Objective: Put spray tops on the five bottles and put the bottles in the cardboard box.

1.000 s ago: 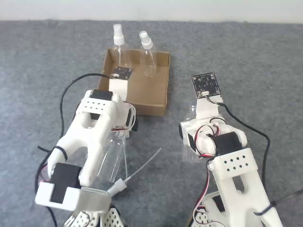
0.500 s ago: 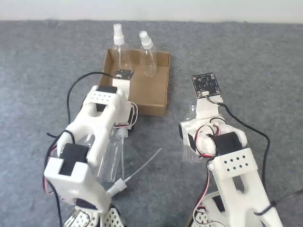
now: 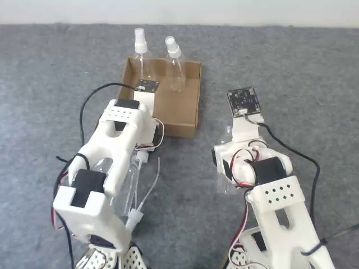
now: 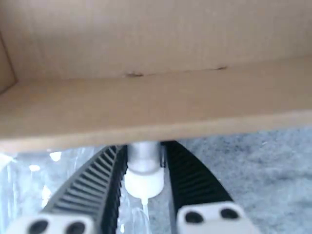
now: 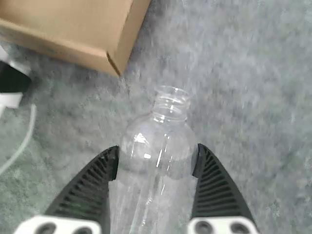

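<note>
- white spray top (image 3: 134, 216): its dip tube swung toward brown cardboard box (image 3: 182, 130).
- left gripper (image 4: 143, 151) clamped on another white spray top, box wall just ahead.
- right gripper (image 5: 157, 150) closed on uncapped clear bottle (image 5: 163, 122).

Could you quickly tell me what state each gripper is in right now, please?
Left gripper: closed on a white spray top.
Right gripper: closed on a clear, uncapped plastic bottle.

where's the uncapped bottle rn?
The uncapped bottle sits between the right gripper's fingers in the right wrist view, over the grey carpet just off the cardboard box's near right corner.
</note>
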You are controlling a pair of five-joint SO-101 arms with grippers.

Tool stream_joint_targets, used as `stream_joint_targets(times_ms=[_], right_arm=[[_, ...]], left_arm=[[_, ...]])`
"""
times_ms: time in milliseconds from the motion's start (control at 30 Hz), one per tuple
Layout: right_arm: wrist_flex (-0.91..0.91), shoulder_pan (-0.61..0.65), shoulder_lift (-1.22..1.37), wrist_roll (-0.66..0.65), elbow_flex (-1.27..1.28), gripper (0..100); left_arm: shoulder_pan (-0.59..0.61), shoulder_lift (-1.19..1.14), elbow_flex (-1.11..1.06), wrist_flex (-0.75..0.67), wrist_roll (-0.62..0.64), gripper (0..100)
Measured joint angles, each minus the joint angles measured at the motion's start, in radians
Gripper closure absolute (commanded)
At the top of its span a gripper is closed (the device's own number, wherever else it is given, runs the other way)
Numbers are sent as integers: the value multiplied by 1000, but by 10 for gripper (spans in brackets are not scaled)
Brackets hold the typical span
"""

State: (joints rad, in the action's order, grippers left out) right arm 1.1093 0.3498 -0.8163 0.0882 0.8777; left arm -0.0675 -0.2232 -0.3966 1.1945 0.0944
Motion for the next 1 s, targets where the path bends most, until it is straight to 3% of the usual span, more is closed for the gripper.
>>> stream_joint_targets(times_ms=[167, 500, 1000], right_arm=[[0, 0, 2, 0, 17, 957], [0, -2, 2, 0, 17, 961], [0, 37, -3, 0, 17, 961]], left_arm=[[-25, 21, -11, 8, 0, 978], [-35, 295, -157, 14, 0, 978], [-35, 698, -410, -146, 0, 978]])
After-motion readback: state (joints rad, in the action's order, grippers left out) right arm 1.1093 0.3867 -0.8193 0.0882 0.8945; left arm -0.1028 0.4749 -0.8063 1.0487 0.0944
